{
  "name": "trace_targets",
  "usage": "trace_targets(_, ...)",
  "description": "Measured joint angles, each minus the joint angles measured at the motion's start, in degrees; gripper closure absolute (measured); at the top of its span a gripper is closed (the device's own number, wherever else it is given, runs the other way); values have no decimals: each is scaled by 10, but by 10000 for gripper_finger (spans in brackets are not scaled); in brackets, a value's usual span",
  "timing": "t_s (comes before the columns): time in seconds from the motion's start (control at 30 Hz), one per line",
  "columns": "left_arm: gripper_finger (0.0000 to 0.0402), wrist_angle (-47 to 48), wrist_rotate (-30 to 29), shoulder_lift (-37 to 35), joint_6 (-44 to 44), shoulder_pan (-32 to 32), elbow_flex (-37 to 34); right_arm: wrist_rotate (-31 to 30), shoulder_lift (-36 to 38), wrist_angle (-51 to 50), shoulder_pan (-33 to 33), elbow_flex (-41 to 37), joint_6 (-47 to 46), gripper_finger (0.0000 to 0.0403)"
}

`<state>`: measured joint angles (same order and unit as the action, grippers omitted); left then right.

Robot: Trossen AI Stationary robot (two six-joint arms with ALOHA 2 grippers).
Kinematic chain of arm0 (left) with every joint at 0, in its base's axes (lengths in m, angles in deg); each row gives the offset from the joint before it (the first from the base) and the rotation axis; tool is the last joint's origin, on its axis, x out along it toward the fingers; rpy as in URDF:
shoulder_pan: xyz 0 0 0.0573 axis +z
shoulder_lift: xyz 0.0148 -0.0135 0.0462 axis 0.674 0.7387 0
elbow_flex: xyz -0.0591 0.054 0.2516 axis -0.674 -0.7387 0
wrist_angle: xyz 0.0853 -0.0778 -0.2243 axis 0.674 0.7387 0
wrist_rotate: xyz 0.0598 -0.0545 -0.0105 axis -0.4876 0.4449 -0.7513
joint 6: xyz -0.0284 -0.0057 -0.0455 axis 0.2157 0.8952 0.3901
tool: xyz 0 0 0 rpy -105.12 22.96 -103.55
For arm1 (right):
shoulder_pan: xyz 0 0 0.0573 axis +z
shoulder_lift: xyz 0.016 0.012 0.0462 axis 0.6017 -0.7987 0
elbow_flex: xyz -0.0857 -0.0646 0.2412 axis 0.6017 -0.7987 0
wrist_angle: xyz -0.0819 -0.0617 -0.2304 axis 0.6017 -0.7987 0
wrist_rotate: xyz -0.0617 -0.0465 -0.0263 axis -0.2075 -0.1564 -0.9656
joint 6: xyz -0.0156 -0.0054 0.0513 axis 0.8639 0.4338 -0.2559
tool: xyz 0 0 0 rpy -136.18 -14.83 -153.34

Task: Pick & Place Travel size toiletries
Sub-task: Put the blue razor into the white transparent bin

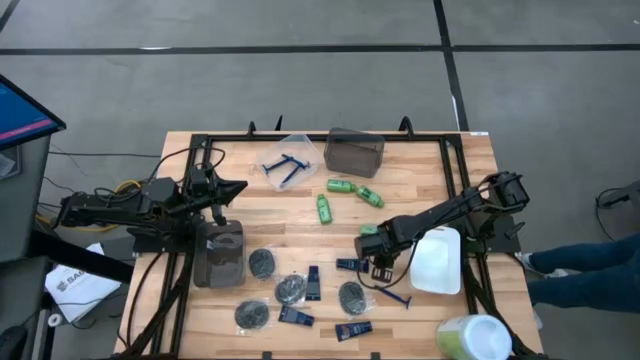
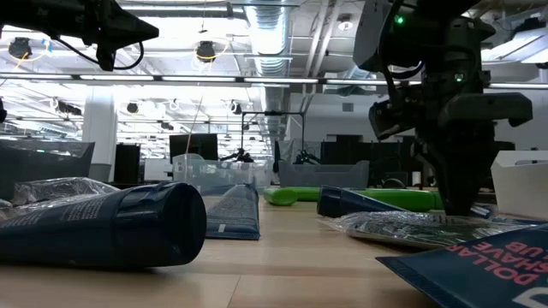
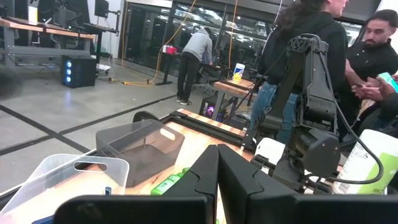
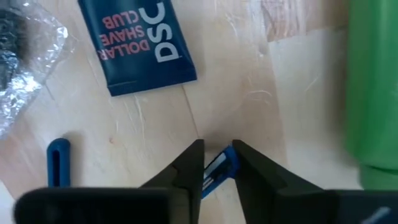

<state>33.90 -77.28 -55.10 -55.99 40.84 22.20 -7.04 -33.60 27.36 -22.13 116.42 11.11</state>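
Two right end effector (image 4: 217,163) fingers nearly closed around blue razor (image 4: 219,169).

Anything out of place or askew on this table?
Mostly loose scatter. One grey bin stands upright at the left edge, under the shut left gripper. The right gripper is pinching a blue razor.
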Motion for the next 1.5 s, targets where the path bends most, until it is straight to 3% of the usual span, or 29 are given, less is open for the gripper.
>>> trace_targets(0.23, 402, 0, 0, 0, 0, 0, 0, 5, 0, 1, 0, 7, 4, 392)
trace_targets(0.43, 402, 0, 0, 0, 0, 0, 0, 4, -1, -2, -8, 47, 22, 378)
trace_targets(0.57, 402, 0, 0, 0, 0, 0, 0, 4, -1, -15, -28, 93, 62, 392)
trace_targets(0.9, 402, 0, 0, 0, -15, 0, 0, -5, -1, 6, -151, 238, 211, 387)
trace_targets(1.13, 402, 0, 0, 0, -16, 0, 0, -15, -3, 145, -249, 287, 259, 391)
trace_targets(1.27, 402, 0, 0, 0, -28, 0, 0, -17, -55, 175, -293, 339, 261, 382)
trace_targets(1.5, 402, -1, 0, 2, -30, 0, 0, -1, -208, 192, -328, 525, 271, 390)
